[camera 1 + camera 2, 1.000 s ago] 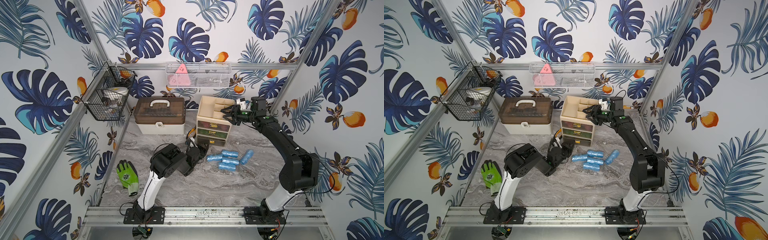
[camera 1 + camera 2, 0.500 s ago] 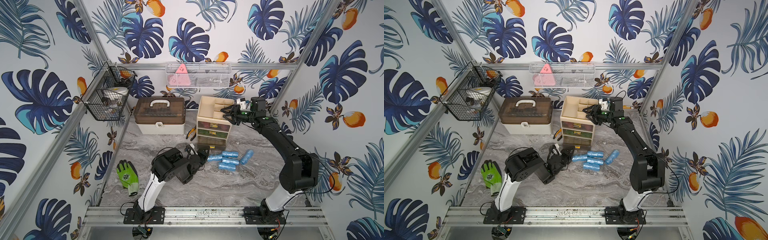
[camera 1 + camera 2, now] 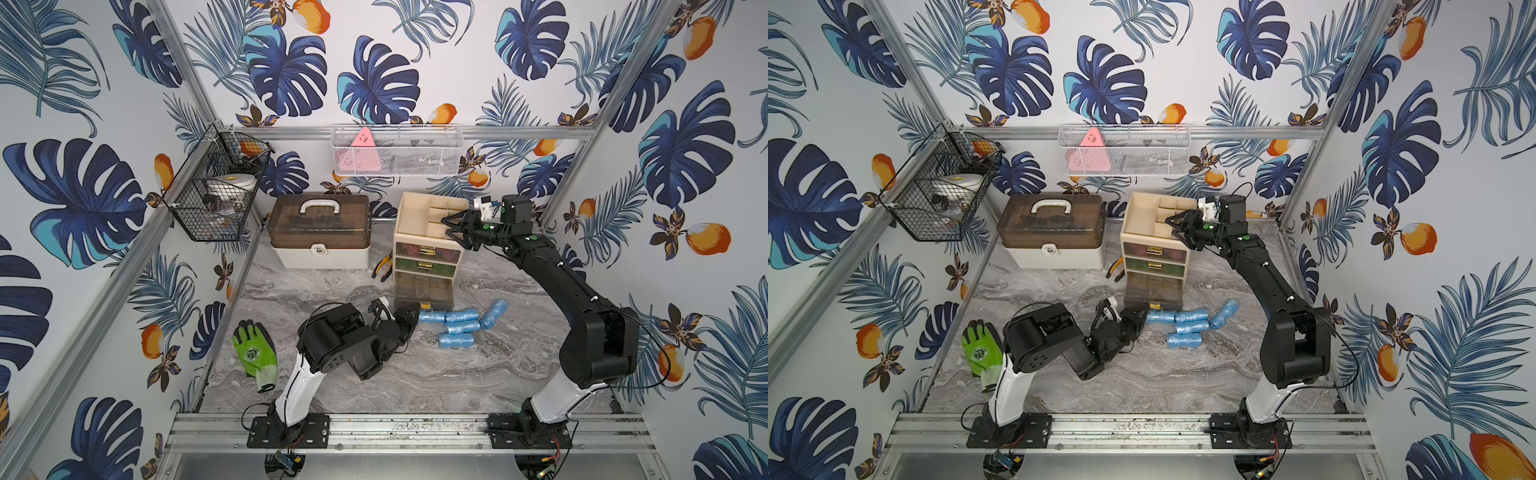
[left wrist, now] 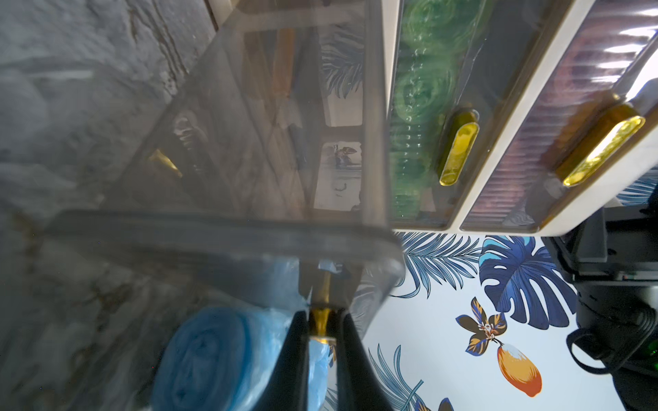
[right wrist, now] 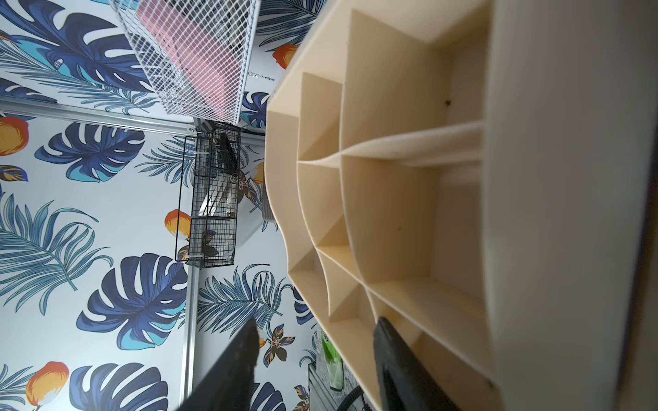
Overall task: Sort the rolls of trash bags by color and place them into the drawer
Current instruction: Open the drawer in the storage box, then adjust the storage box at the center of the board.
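Observation:
Several blue rolls of trash bags (image 3: 457, 327) (image 3: 1188, 327) lie on the marble table in front of the cream drawer unit (image 3: 428, 224). Its smoky bottom drawer (image 3: 423, 291) (image 3: 1154, 289) stands pulled out. My left gripper (image 3: 415, 316) (image 4: 322, 316) is shut on that drawer's gold handle (image 4: 322, 322), with a blue roll (image 4: 210, 356) just beside it. Green rolls (image 4: 420, 89) show inside the shut middle drawer. My right gripper (image 3: 449, 227) (image 5: 317, 325) is open at the unit's top tray, both fingers above its right side.
A brown-lidded tool box (image 3: 320, 226) stands left of the unit, with pliers (image 3: 384, 266) between them. A green glove (image 3: 253, 353) lies at the front left. A black wire basket (image 3: 216, 187) and a white mesh basket (image 3: 395, 149) hang on the walls.
My left gripper has drawn back toward the front of the table with the handle, and the bottom drawer has slid out. The right arm has not moved.

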Robot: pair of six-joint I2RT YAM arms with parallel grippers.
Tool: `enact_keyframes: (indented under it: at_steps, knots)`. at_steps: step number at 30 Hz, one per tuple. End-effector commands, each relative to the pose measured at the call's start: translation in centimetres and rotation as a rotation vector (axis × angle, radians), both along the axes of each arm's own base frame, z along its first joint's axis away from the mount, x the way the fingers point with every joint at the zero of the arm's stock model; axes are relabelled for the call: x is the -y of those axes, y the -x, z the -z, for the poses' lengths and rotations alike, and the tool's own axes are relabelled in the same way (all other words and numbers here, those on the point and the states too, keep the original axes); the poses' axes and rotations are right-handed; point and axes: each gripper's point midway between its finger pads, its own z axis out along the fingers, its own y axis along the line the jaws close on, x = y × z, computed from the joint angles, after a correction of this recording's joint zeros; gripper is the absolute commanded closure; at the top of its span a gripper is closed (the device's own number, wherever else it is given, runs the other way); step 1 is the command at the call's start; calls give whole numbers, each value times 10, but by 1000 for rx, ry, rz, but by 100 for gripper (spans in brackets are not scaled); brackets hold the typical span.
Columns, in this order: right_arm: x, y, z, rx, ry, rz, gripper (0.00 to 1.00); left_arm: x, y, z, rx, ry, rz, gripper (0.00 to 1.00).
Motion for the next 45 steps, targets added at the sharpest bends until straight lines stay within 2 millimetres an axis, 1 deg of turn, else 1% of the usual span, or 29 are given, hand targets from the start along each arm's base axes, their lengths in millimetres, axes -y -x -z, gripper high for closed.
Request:
enact_keyframes:
  at_steps: [1,5,14,18,23,27,29,30,31,33,34,35,37,39,40,42,45]
  knots:
    - [14,5,48,-163,95,74,45,-1,7,1,-6,21,-3,87]
    - [14,6,49,-165,96,76,45,-3,16,5,-11,20,4,87]
    - [15,8,48,-164,97,77,45,-14,33,12,-31,-18,11,86]
    - [16,9,46,-161,102,80,45,-10,36,11,-28,-17,27,84]
    - [15,10,49,-165,107,80,45,2,40,7,-15,-8,49,84]
    - [15,10,46,-160,107,78,45,2,49,0,2,-20,42,83]
    - [15,10,44,-156,108,76,45,2,54,-6,10,-49,43,79]
    - [15,11,43,-153,107,74,45,3,56,-10,14,-73,51,75]
    - [15,11,42,-149,108,70,45,5,58,-19,30,-100,62,72]
    - [14,12,40,-142,113,62,45,9,60,-29,23,-198,99,69]
    - [14,12,38,-136,114,55,44,11,61,-39,36,-269,119,69]
    - [13,12,37,-134,115,50,44,11,62,-45,36,-350,137,68]
    - [13,12,32,-119,120,39,44,6,62,-66,35,-543,170,65]
    - [12,11,27,-110,127,26,44,-1,56,-89,54,-701,207,61]
    - [11,10,24,-102,134,21,44,-7,49,-94,45,-770,237,60]
    - [12,7,18,-83,144,21,44,-18,35,-97,14,-820,301,59]
    - [14,1,9,-52,165,30,44,-43,14,-90,-57,-923,372,58]
